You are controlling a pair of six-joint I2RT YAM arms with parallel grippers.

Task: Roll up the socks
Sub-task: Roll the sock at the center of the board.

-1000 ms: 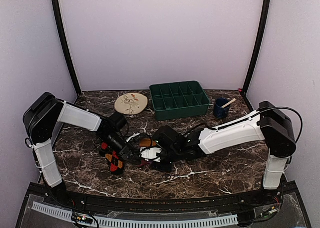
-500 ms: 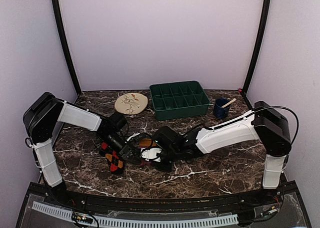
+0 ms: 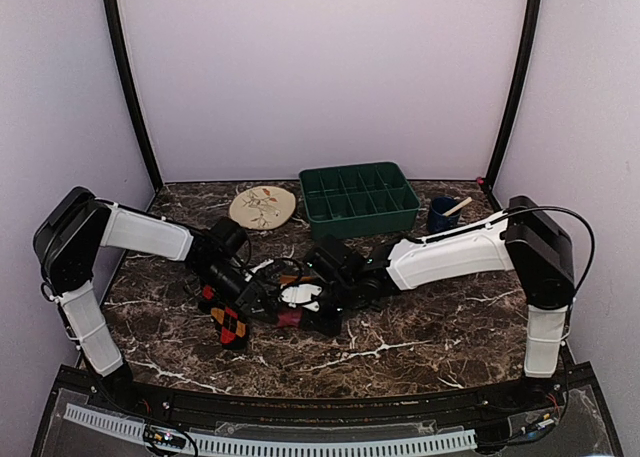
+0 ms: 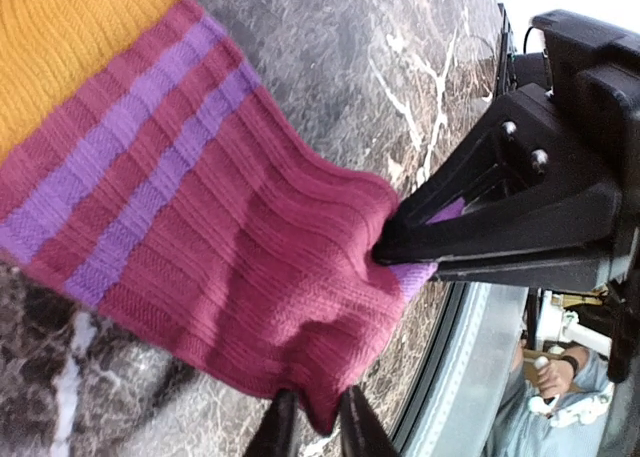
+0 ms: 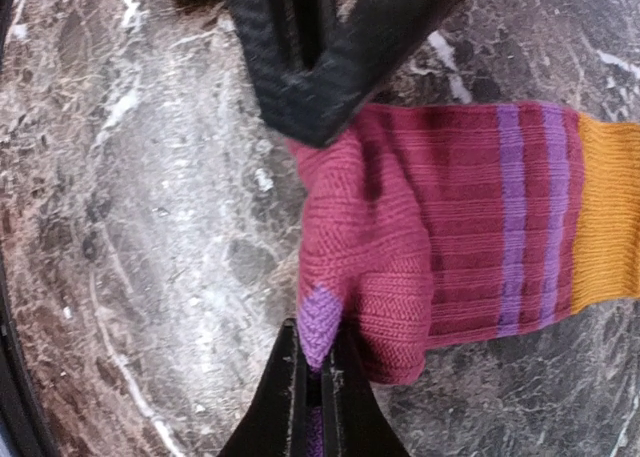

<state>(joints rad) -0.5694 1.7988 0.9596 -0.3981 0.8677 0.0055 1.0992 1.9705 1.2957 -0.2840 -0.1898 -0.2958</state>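
A crimson sock (image 4: 200, 237) with purple stripes, an orange band and a purple tip lies at the table's middle in the top view (image 3: 288, 317). My left gripper (image 4: 312, 429) is opening around the sock's crimson end edge; it also shows in the top view (image 3: 262, 305). My right gripper (image 5: 315, 387) is shut on the sock's purple tip (image 5: 320, 322), right beside the left one, and shows in the top view (image 3: 305, 315). The two grippers face each other across the sock's end. A black, red and orange argyle sock (image 3: 228, 322) lies under the left arm.
A green compartment tray (image 3: 360, 199) stands at the back centre. A round patterned plate (image 3: 262, 206) lies to its left. A blue cup (image 3: 442, 217) with a stick stands at the back right. The white (image 3: 300, 295) thing between the grippers is part of my right gripper.
My right gripper has closed on the sock's purple tip. My left arm's elbow has shifted a little left.
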